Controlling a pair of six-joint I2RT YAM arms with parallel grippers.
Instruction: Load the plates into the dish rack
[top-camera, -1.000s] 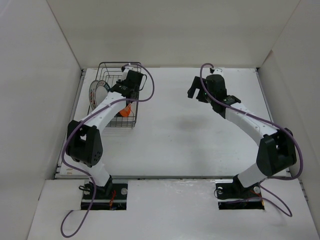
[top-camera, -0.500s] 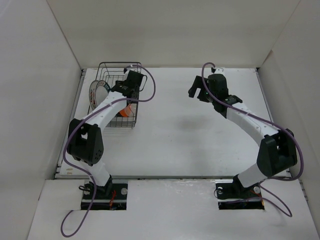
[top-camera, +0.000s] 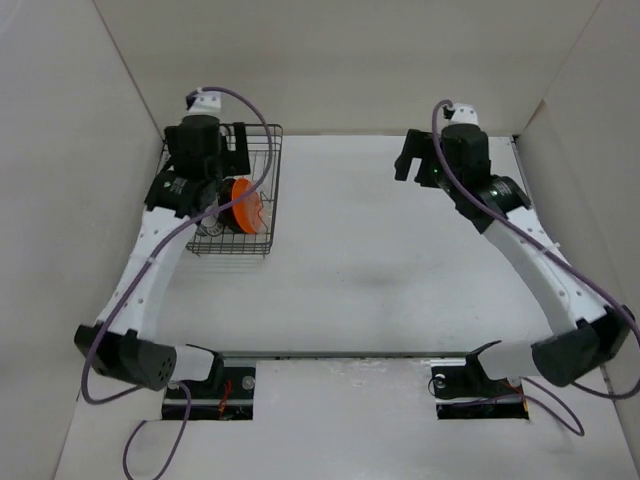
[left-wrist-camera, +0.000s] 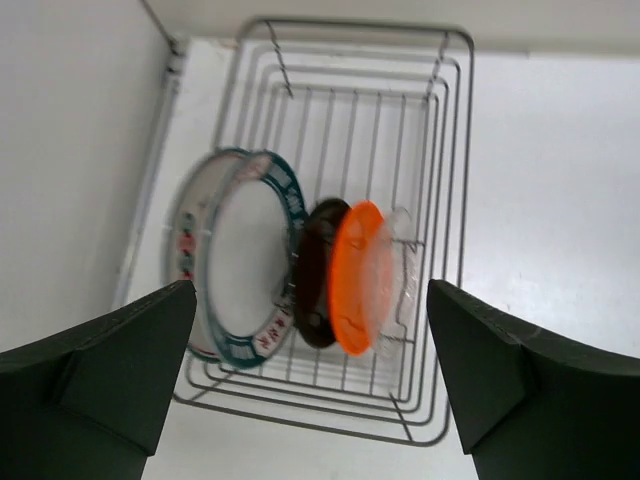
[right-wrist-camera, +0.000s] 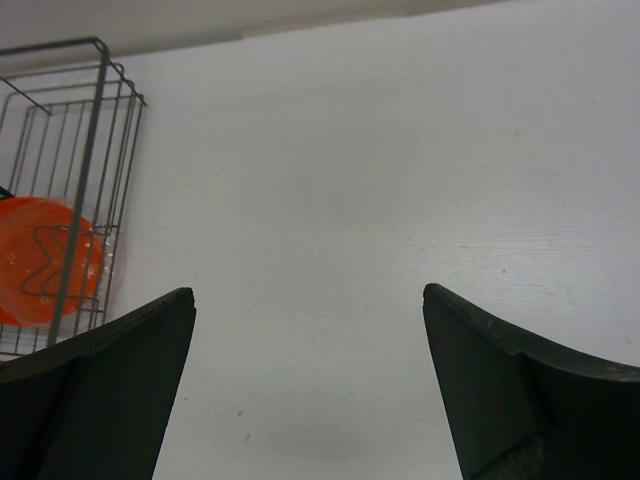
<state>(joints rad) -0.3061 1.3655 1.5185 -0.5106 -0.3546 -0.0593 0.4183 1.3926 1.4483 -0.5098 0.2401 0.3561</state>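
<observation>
Loading judged complete: the plates (left-wrist-camera: 245, 270) stand upright in the dish rack (left-wrist-camera: 350, 130). My left gripper (left-wrist-camera: 310, 300) hangs wide and empty above them, my right gripper (right-wrist-camera: 308, 292) likewise over the table (right-wrist-camera: 400, 150); next I need only retract both arms

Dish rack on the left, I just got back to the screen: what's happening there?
All five plates stand on edge in the dark wire dish rack: the white plate with the red pattern, the white plate with the green patterned rim, the small glossy black plate, the small orange plate and the clear plate. The left arm's fingers hover open and empty above it. The right arm's fingers are open over the white table. Loading looks done.
</observation>
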